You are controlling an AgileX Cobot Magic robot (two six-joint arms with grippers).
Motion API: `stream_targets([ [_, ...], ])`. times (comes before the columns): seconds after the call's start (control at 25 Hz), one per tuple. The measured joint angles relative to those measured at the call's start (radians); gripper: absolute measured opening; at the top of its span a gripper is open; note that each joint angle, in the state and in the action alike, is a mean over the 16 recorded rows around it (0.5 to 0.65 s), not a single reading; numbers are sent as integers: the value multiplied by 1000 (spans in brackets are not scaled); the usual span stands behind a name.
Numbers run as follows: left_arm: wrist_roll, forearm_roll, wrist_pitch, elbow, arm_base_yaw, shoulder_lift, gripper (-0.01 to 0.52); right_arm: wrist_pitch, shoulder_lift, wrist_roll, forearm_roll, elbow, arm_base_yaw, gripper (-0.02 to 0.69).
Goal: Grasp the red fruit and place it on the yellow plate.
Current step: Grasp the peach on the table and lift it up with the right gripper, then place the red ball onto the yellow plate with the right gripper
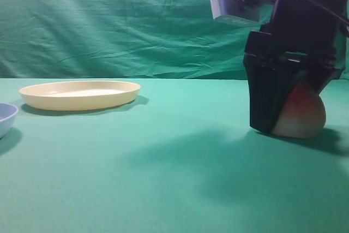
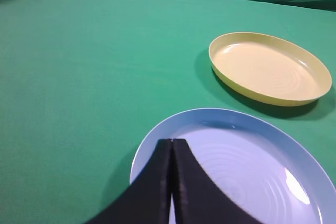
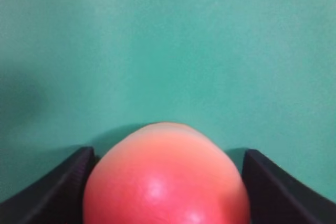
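Observation:
The red fruit [image 1: 305,114], red above and pale at its base, rests on the green cloth at the right. My right gripper [image 1: 290,124] comes down over it from above, and its dark fingers [image 1: 267,102] straddle the fruit. In the right wrist view the fruit [image 3: 165,182] fills the space between the two fingers, and my right gripper [image 3: 168,152] presses on both its sides. The yellow plate [image 1: 80,94] lies empty at the far left, well away from the fruit. My left gripper [image 2: 171,141] is shut with nothing in it and hovers over a blue dish, with the yellow plate [image 2: 270,69] beyond it.
A light blue dish [image 2: 294,150] sits under the left gripper; its rim [image 1: 6,114] shows at the left edge of the high view. A green curtain [image 1: 136,20] hangs behind the table. Green cloth [image 1: 180,151] stretches between plate and fruit.

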Motion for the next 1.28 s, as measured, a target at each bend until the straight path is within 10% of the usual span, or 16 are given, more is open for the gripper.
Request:
stream_targets([
  [0.76,0,0,0,0,0,0,0,-34,336,-50,20,-707,247,235],
  [1.28,0,0,0,0,0,0,0,-160,536,-52,-14,-798,261,518],
])
